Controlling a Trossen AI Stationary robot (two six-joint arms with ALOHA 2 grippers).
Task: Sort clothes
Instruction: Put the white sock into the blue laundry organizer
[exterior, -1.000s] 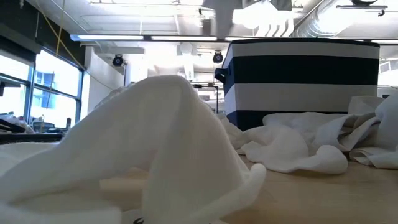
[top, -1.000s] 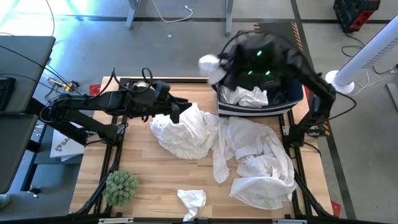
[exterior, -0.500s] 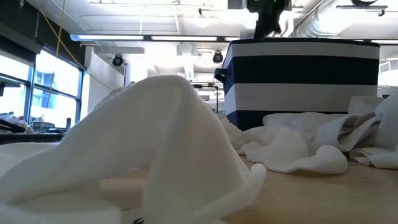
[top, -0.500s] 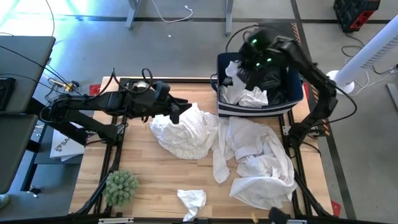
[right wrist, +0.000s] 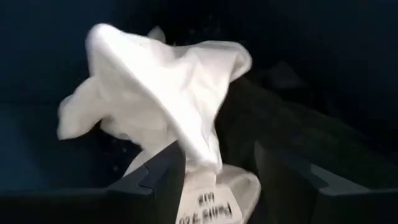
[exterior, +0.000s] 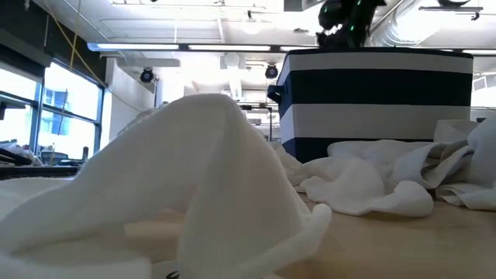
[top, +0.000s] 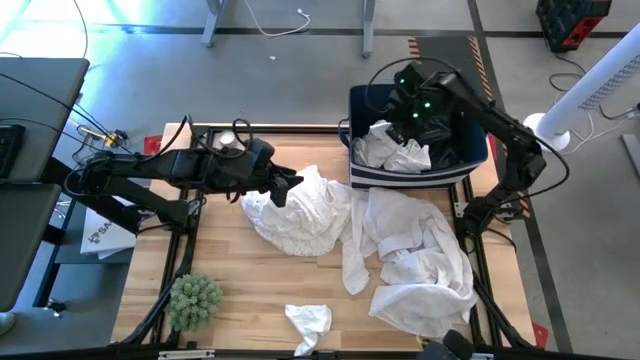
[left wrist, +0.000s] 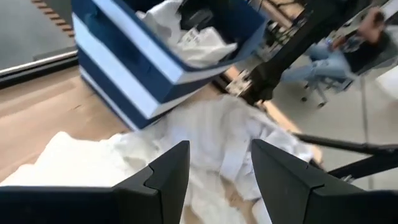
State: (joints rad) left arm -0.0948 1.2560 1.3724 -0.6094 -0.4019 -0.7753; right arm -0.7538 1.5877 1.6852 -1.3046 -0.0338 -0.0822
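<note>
White garment apparently between parted fingers of right end effector, inside navy bin, grip unclear.

arms: both mine are dark, jointed, with black cables looped along them
left arm: black links, a pale round object on the table under it
right arm: black, green lights glowing on my wrist
fingers: dark, flat, angular

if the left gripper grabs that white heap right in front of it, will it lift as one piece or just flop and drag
Probably flop: the white heap lies crumpled in soft folds, so it should drape from the left gripper. It looks light for its bulk. Its edge appears to touch the long white garment, so that might get tugged too.
</note>
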